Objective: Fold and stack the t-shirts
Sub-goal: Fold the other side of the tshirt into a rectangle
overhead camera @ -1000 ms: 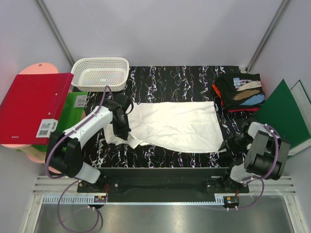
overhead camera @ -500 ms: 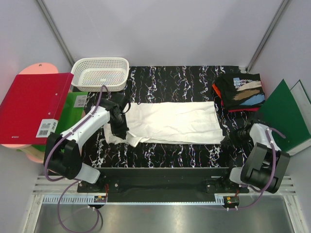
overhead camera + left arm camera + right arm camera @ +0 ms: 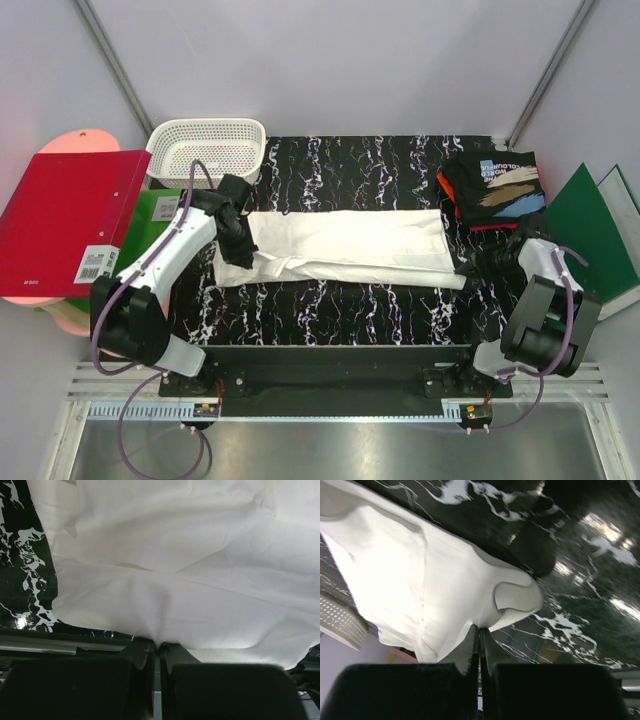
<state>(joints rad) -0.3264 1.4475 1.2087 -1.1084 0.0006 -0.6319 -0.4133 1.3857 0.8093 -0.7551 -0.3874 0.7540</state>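
Observation:
A white t-shirt (image 3: 345, 248) lies stretched across the middle of the black marbled table, its near edge lifted and folded toward the back. My left gripper (image 3: 238, 232) is shut on the shirt's left end; in the left wrist view white cloth (image 3: 170, 575) bunches into the closed jaws of that gripper (image 3: 159, 647). My right gripper (image 3: 476, 268) is shut on the shirt's right end (image 3: 430, 580), the cloth pinched between that gripper's (image 3: 480, 630) fingertips. A folded black t-shirt (image 3: 497, 187) with tan-blue-white print tops a stack over a red-orange one (image 3: 446, 186) at the back right.
A white lattice basket (image 3: 207, 151) stands at the back left. A red binder (image 3: 65, 222) and a green one (image 3: 150, 222) lie left of the table. A dark green binder (image 3: 585, 235) lies off the right edge.
The right gripper closed on the shirt's right end. Both grippers moved toward the back of the table, carrying the shirt's near edge over itself, so the shirt now looks narrower.

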